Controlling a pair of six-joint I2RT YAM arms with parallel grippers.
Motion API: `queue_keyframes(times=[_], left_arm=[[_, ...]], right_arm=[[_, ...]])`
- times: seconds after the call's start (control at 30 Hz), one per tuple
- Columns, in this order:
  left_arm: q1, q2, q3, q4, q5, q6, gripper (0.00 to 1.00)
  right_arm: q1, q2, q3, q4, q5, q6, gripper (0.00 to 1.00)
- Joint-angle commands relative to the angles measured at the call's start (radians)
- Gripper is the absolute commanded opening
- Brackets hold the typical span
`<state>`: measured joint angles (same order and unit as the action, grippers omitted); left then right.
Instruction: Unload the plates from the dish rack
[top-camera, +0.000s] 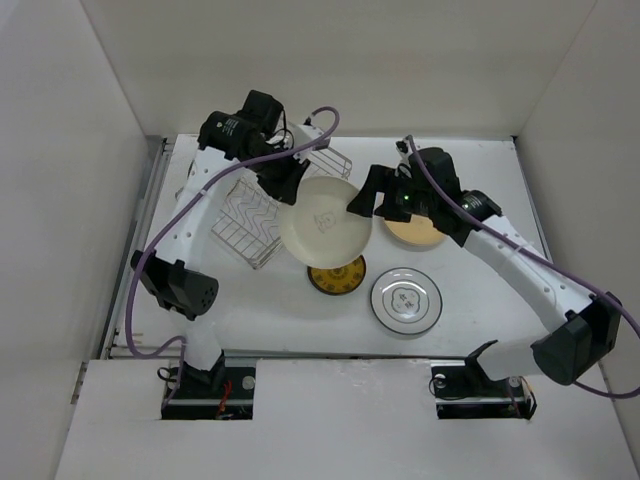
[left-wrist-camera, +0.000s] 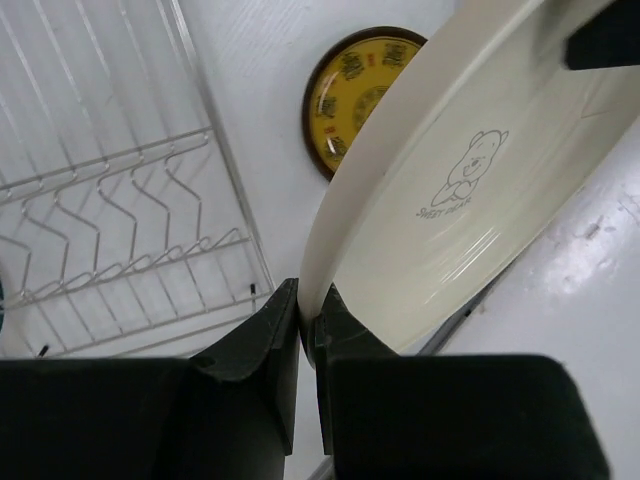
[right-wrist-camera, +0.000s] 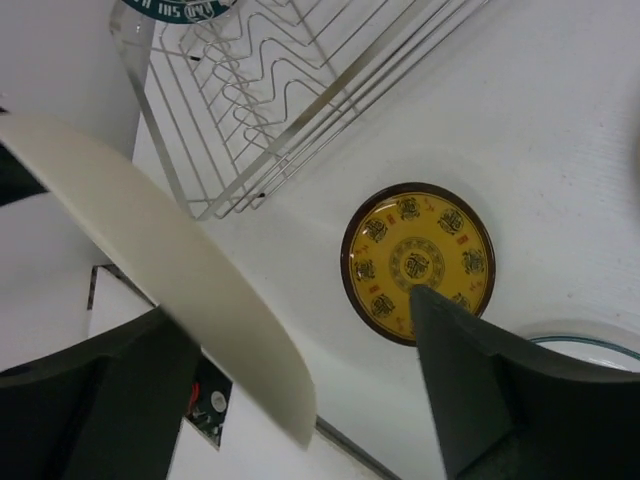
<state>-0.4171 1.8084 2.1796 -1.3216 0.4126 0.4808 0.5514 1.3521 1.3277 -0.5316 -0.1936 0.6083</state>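
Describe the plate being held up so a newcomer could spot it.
Find the wire dish rack left of centre. Right beside it, the left gripper pinches a tilted cream plate above the table. Its neighbours lie flat; it shows a bear drawing.

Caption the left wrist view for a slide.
Left gripper shut on rim of cream plate; dish rack at left, yellow patterned plate beyond.

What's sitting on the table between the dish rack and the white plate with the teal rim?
The yellow patterned plate lies flat there, between the dish rack and the white plate, as the top and right wrist views show.
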Motion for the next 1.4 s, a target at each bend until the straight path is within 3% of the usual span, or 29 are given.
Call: queue_keyframes(times=[0.0,0.1,0.13,0.23,0.37,0.4,0.43,0.5,0.6,0.63,0.77,1.0,1.23,1.37], left_arm=[[-0.026,-0.007,-0.001,-0.1,0.088,0.038,0.0],[-0.037,-0.007,-0.001,-0.091,0.074,0.038,0.0],[-0.037,-0.007,-0.001,-0.091,0.074,0.038,0.0],[-0.037,-0.018,-0.026,-0.064,0.031,0.024,0.0],[-0.037,-0.029,-0.061,0.007,-0.154,-0.031,0.35],[-0.037,-0.029,-0.061,0.019,-0.244,-0.044,0.49],[-0.037,-0.029,-0.072,0.034,-0.297,-0.065,0.75],[-0.037,-0.029,-0.072,0.085,-0.398,-0.094,0.88],[-0.002,-0.053,-0.072,0.148,-0.559,-0.154,0.98],[0.011,-0.054,-0.072,0.16,-0.572,-0.165,0.98],[0.067,-0.128,-0.124,0.241,-0.641,-0.185,0.99],[0.087,-0.201,-0.248,0.297,-0.765,-0.133,0.99],[0.096,-0.222,-0.313,0.306,-0.756,-0.124,0.99],[0.097,-0.213,-0.323,0.315,-0.747,-0.123,0.99]], right_arm=[[0.015,0.038,0.036,0.062,-0.044,-0.031,0.83],[0.025,0.038,0.027,0.062,-0.044,-0.031,0.57],[0.025,0.038,0.027,0.062,-0.035,-0.022,0.3],[0.025,0.027,0.027,0.041,0.019,-0.012,0.0],[0.025,0.004,0.038,-0.014,0.103,0.019,0.0],[0.025,0.004,0.053,-0.033,0.124,0.031,0.0],[0.025,0.004,0.063,-0.056,0.17,0.041,0.0],[-0.005,0.038,0.103,-0.138,0.218,0.082,0.0],[-0.115,0.051,0.123,-0.227,0.308,0.131,0.0],[-0.116,0.062,0.123,-0.243,0.309,0.143,0.0],[-0.313,0.053,0.067,-0.265,0.289,0.186,0.0],[-0.501,0.058,-0.039,-0.177,0.218,0.196,0.0],[-0.521,0.16,-0.085,-0.058,0.122,0.171,0.0],[-0.521,0.232,-0.076,-0.048,0.158,0.162,0.0]])
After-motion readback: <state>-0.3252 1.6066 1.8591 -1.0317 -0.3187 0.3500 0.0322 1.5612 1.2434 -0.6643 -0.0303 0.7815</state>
